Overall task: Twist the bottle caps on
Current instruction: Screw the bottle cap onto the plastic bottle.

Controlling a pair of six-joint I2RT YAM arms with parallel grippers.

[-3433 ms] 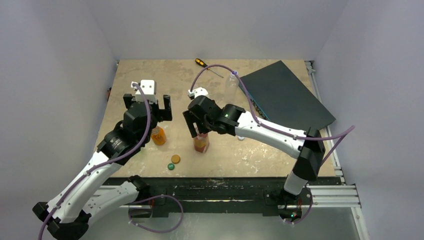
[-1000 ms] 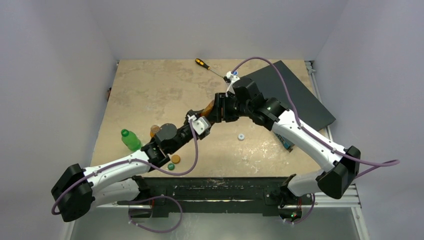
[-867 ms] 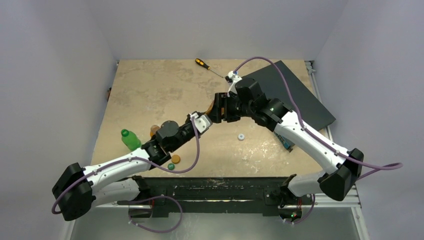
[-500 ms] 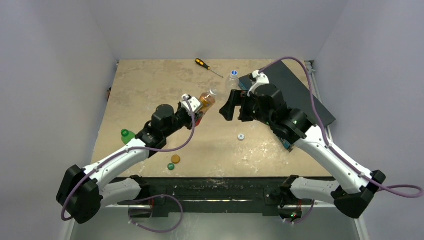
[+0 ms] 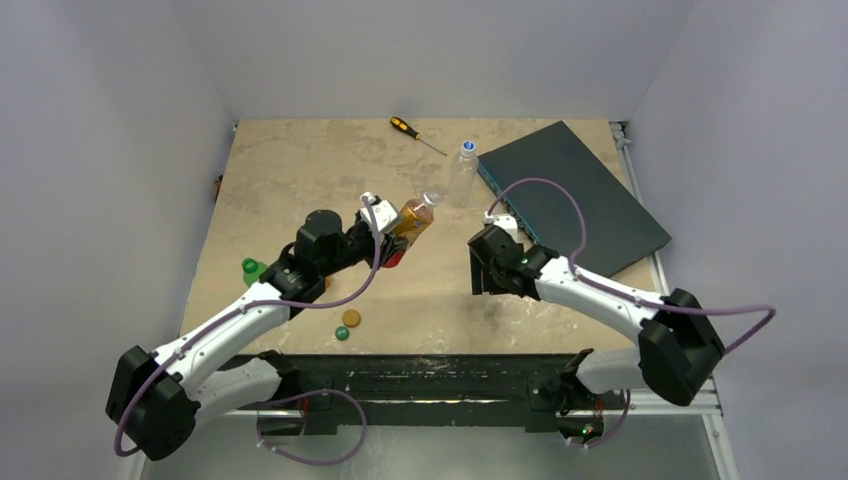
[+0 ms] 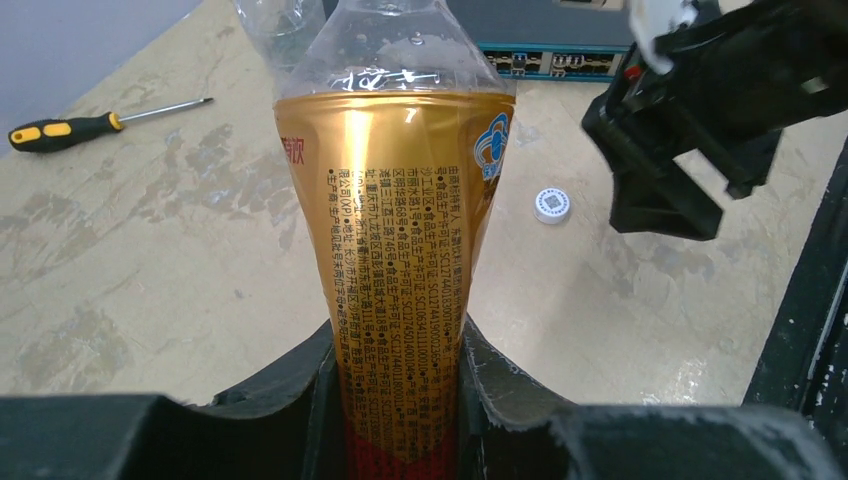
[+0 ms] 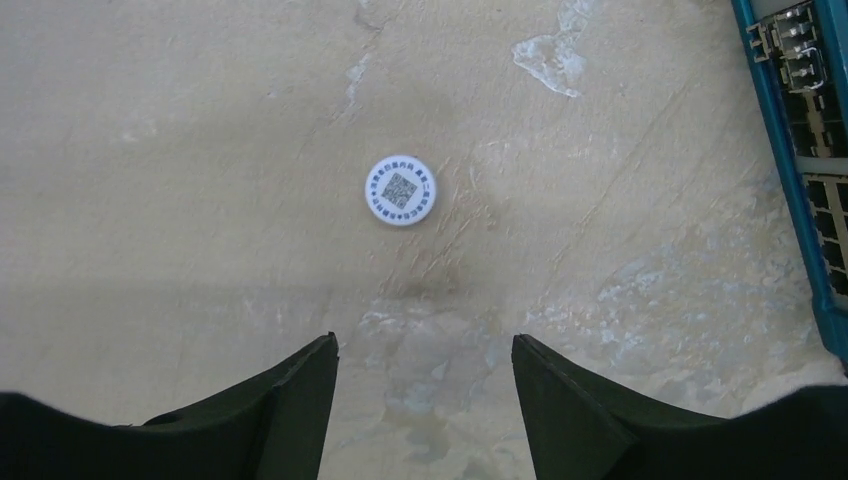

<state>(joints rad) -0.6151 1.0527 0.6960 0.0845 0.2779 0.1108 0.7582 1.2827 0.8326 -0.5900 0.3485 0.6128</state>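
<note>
My left gripper point(image 5: 388, 240) is shut on the lower body of an amber-orange bottle point(image 5: 414, 217), held tilted above the table with its neck toward the far right. In the left wrist view the bottle point(image 6: 400, 230) fills the gap between both fingers. My right gripper point(image 7: 425, 345) is open and points down at the table just short of a white cap point(image 7: 399, 190), which lies flat. From above, the right gripper point(image 5: 487, 270) hides that cap. An orange cap point(image 5: 351, 318) and a dark green cap point(image 5: 342, 333) lie near the front edge.
A clear bottle with a blue cap point(image 5: 463, 168) stands at the back. A green bottle point(image 5: 252, 268) stands at the left, partly behind my left arm. A black-and-orange screwdriver point(image 5: 414, 132) lies at the far edge. A dark flat box point(image 5: 575, 195) fills the back right.
My right gripper left the amber bottle, swung toward the near side and dropped over the white cap. My left gripper closed on the bottle and carried it slightly back and left.
</note>
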